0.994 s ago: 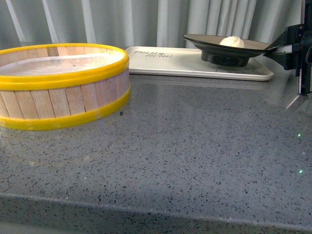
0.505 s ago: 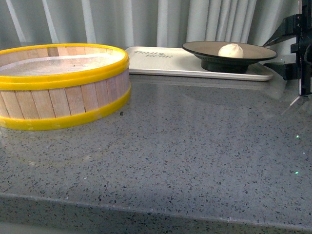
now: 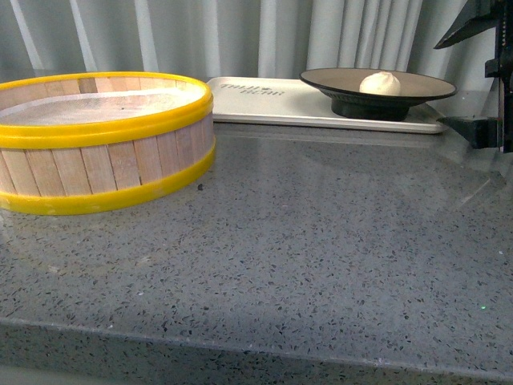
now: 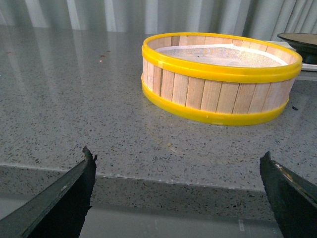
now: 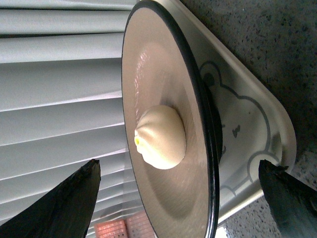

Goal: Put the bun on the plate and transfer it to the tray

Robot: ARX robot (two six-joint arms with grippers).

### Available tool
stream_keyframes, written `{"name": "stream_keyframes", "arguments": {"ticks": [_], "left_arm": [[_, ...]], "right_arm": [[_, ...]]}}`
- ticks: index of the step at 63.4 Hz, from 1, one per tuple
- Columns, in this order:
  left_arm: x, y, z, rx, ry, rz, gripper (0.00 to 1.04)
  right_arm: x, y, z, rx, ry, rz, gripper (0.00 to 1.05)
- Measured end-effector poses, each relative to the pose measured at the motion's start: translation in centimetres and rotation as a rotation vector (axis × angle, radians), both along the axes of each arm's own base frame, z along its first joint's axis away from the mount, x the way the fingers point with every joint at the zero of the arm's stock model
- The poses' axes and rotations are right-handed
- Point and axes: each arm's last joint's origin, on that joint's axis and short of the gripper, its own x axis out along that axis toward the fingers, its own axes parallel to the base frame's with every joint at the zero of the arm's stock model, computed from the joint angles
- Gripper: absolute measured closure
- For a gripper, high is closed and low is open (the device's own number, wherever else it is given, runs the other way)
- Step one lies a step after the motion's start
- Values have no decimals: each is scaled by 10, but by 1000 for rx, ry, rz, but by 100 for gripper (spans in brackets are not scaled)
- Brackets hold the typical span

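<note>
Right gripper spread wide, clear of the plate at its 3 o'clock, bun centred on plate, plate seated on tray; risk: sloppy retreat clips the black rim, skidding plate; left gripper spread, idle.

A round steamer basket of upright wooden slats, bound by a yellow band at its top and another at its base, is seen at the left of the front view, resting on a grey speckled table. A pale liner is visible inside it. Grey pleated curtains fill the top of the frame. A tiny dark speck lies on the table just beside the basket's base.
</note>
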Motion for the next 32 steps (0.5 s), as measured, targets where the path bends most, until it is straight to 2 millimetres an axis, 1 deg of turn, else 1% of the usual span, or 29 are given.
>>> {"name": "stream_keyframes", "arguments": {"ticks": [4, 9, 10, 17, 21, 23, 29, 30, 31, 32], "left_arm": [[0, 0, 0, 0, 0, 0, 7], [0, 0, 0, 0, 0, 0, 7], [0, 0, 0, 0, 0, 0, 7], [0, 0, 0, 0, 0, 0, 7], [0, 0, 0, 0, 0, 0, 7], [0, 0, 0, 0, 0, 0, 7], [0, 0, 0, 0, 0, 0, 7], [0, 0, 0, 0, 0, 0, 7], [0, 0, 0, 0, 0, 0, 7], [0, 0, 0, 0, 0, 0, 7]], "right_arm": [[-8, 0, 4, -3, -6, -4, 9], [-24, -4, 13, -18, -36, -20, 9], [-30, -5, 15, -34, -41, -31, 9], [-54, -14, 21, -90, -60, -71, 9], [-72, -22, 24, -172, -69, -132, 9], [-82, -27, 24, -210, -70, -164, 9], [-124, -46, 25, -388, -61, -277, 9], [-128, -47, 28, -406, -71, -285, 9], [-142, -50, 25, -476, -59, -314, 9], [-151, -51, 25, -519, -56, -337, 9]]}}
